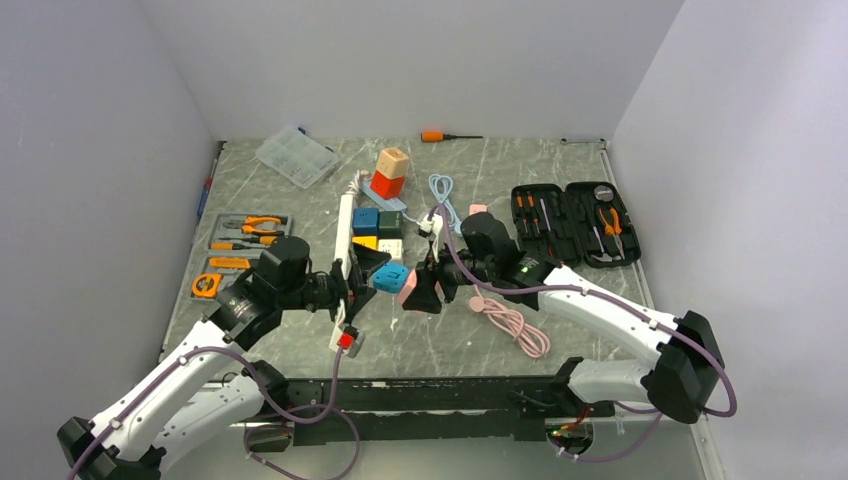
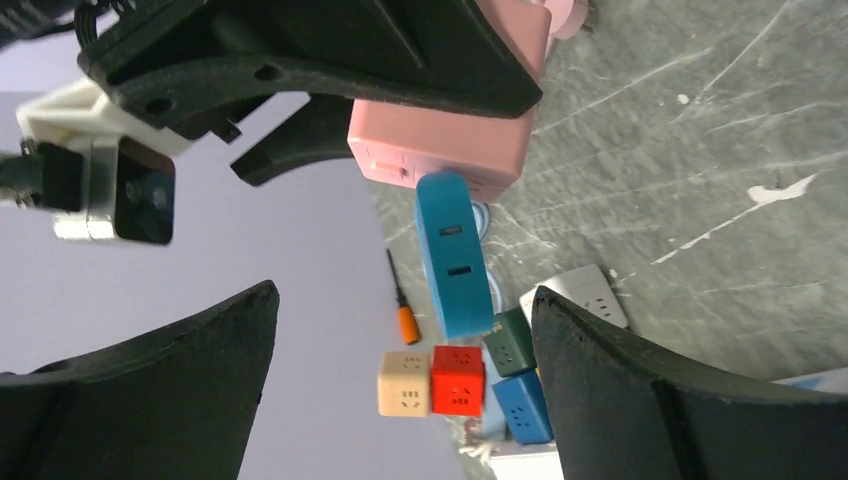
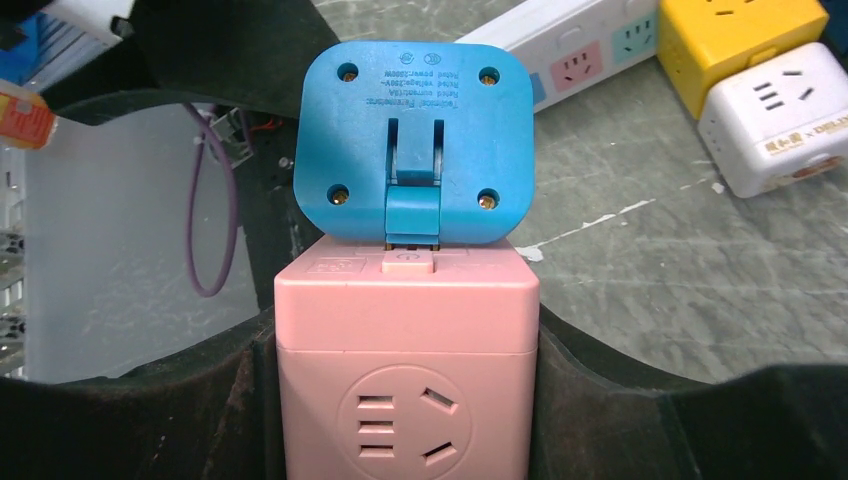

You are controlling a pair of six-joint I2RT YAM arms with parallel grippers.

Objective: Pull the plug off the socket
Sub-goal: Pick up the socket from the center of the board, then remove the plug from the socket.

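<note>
Right end effector (image 3: 405, 345) grasps the pink socket (image 3: 400, 420), with the blue plug (image 3: 410, 130) seated in it. Left end effector (image 2: 405, 300) is released, spread wide, beside the plug.

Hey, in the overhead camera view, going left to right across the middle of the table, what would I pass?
Grey tool tray → left gripper → blue plug → pink socket cube → black tool case.

White-shelled arms (image 1: 610, 310), black joint housings, purple cables (image 1: 730, 385) looped alongside
</note>
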